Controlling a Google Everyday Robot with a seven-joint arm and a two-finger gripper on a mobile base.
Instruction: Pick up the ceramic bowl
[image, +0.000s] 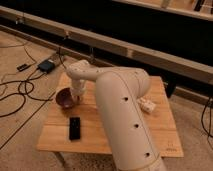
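Observation:
The ceramic bowl (63, 98), small, round and dark maroon with a lighter rim, sits at the left edge of the wooden table (125, 137). My gripper (76, 95) reaches down from the white wrist to the bowl's right rim and touches or overlaps it. The big white arm (125, 115) fills the middle of the view and hides the table's centre.
A flat black phone (75, 128) lies on the table in front of the bowl. A small white object (147, 105) lies to the right of the arm. Black cables (20, 92) and a dark box (46, 65) lie on the floor to the left. A long rail runs behind the table.

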